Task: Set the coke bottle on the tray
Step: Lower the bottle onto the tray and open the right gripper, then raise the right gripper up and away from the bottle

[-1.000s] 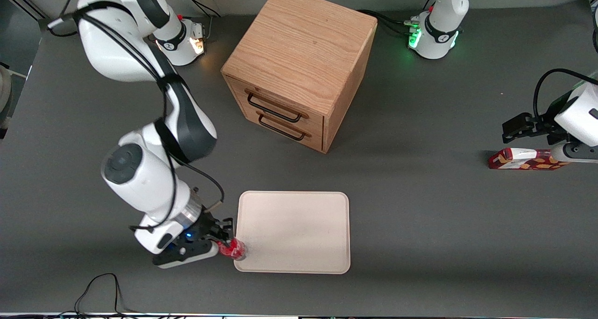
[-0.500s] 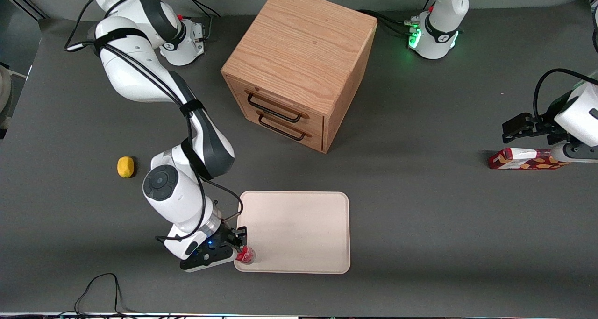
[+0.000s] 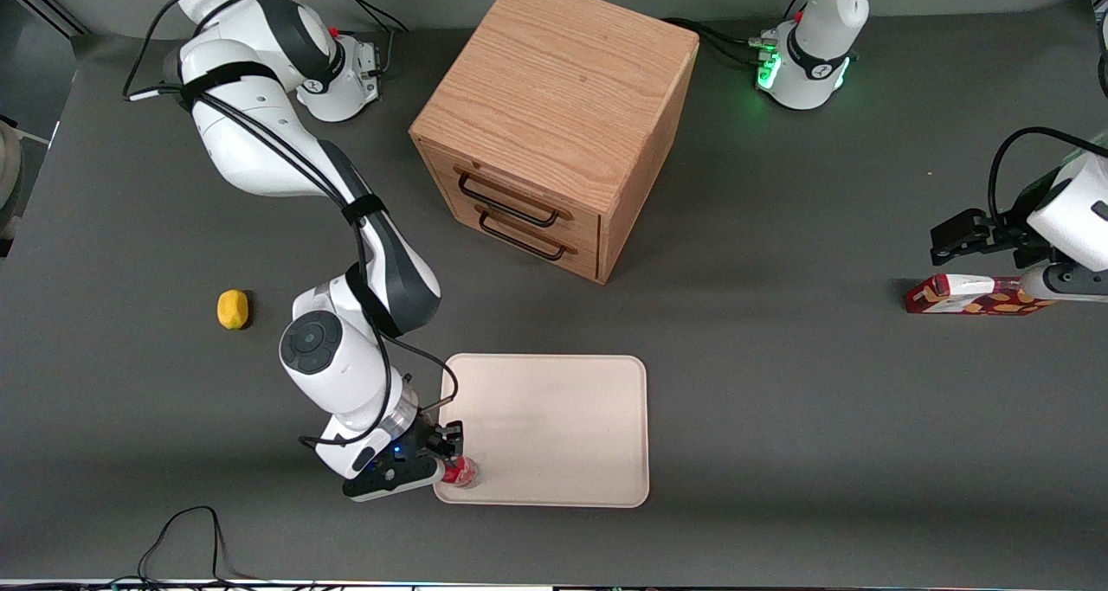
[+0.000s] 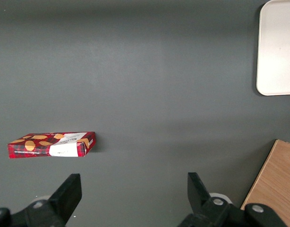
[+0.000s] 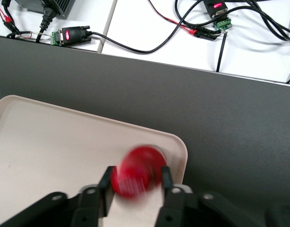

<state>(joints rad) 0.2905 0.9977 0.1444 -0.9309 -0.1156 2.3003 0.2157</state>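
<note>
Grey tabletop point(image 3: 779, 418) filled my front view. At lower left of centre, my gripper point(image 3: 452, 463) was letting go of the coke bottle point(image 3: 461, 472) over the tray's point(image 3: 554, 427) corner nearest the camera.

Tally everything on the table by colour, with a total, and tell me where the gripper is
Red: 2, the coke bottle and the carton
Yellow: 1, the lemon
Cream: 1, the tray
Wood: 1, the cabinet
Total: 5
The gripper is letting go of the bottle over the tray's corner.
</note>
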